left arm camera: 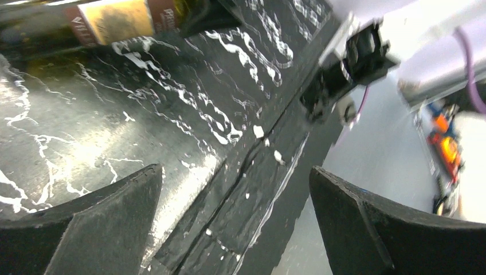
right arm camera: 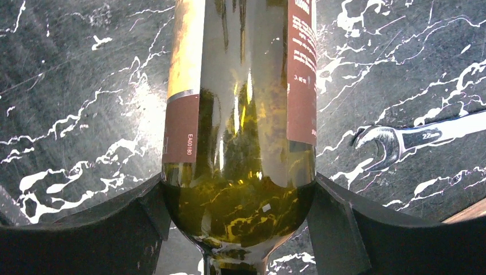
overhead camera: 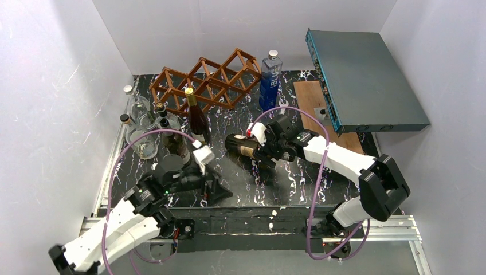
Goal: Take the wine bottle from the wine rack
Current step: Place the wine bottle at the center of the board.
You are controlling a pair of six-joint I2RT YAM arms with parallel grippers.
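Observation:
The wine bottle is dark green glass with a gold and maroon label. It lies on its side low over the black marbled table, well in front of the wine rack. My right gripper is shut on it. In the right wrist view both fingers press the bottle at its shoulder. Whether it touches the table I cannot tell. The reddish-brown lattice rack stands at the back with no bottle showing in its cells. My left gripper is open over the table's front edge, its jaws empty. The bottle shows beyond it.
A wine bottle stands upright before the rack, with dark bottles and clear glass bottles to its left. A blue bottle, a wooden board and a grey-blue box are at the back right. A wrench lies on the table.

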